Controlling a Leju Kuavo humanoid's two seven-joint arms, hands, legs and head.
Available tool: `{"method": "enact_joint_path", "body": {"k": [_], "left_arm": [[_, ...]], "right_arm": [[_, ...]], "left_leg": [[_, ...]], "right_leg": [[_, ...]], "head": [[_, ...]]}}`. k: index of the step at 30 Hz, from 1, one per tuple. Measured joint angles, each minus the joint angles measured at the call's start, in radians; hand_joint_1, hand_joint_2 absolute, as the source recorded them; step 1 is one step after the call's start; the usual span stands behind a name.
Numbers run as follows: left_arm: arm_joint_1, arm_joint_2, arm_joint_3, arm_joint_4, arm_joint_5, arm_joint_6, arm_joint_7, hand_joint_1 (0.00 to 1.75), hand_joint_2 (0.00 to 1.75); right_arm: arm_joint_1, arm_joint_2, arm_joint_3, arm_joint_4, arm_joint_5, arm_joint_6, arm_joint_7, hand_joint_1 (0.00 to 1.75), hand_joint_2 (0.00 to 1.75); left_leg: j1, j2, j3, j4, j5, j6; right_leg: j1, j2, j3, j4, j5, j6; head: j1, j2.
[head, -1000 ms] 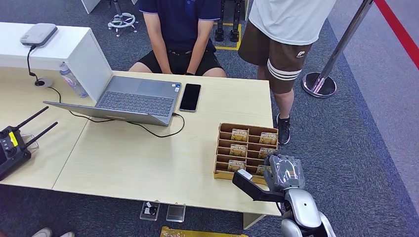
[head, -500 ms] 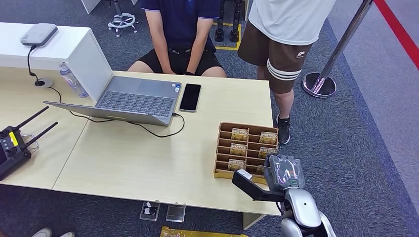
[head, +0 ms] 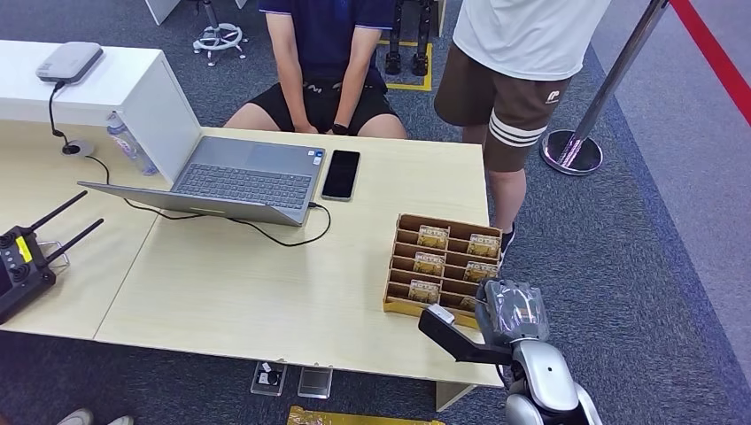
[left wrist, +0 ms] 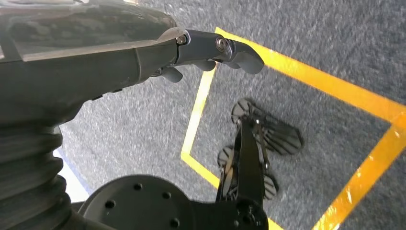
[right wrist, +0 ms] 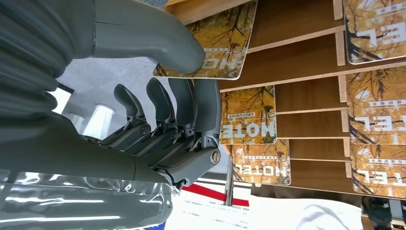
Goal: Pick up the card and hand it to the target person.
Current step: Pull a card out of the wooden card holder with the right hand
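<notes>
Grey carpet surrounds a pale wooden desk that carries an open laptop, a black phone just beside it, and a wooden card rack near the desk's right end. Yellow hotel key cards stand in the rack's slots.

Right hand: at the near right corner of the rack, reaching in from the desk edge. In the right wrist view the thick thumb lies on the face of one hotel card in the end slot, and the darker fingers are curled close behind the card; it appears pinched between thumb and fingers, though the contact on its back is hidden. The card sits in its slot, tilted against the divider.

Left hand: hangs over the carpet and yellow floor tape, fingers slightly bent and apart, holding nothing.

Seated person in a dark shirt: behind the laptop, at the far side of the desk. Standing person in a white shirt and brown shorts: at the desk's far right corner, near a chrome stanchion.
</notes>
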Motion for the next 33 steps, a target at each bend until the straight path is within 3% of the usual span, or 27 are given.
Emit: {"method": "enact_joint_path", "body": {"k": [12,22,33], "left_arm": [[0.000,0.003,0.019,0.000,0.011,0.026,-0.001,0.00,1.75],[0.000,0.003,0.029,0.000,0.010,0.088,0.004,0.00,1.75],[-0.003,0.000,0.044,0.000,0.014,0.149,-0.002,0.00,1.75]], "right_arm": [[0.009,0.001,-0.006,-0.017,0.001,0.002,-0.002,1.41,1.75],[0.012,-0.004,-0.070,-0.103,-0.025,-0.006,-0.021,1.41,1.75],[-0.060,-0.024,-0.140,-0.202,-0.057,-0.033,-0.060,1.41,1.75]], "left_leg": [[0.000,0.000,0.000,0.000,0.000,0.000],[0.000,0.000,0.000,0.000,0.000,0.000],[0.000,0.000,0.000,0.000,0.000,0.000]], "right_leg": [[0.000,0.000,0.000,0.000,0.000,0.000],[0.000,0.000,0.000,0.000,0.000,0.000],[0.000,0.000,0.000,0.000,0.000,0.000]], "head": [[0.000,0.000],[0.000,0.000],[0.000,0.000]]}}
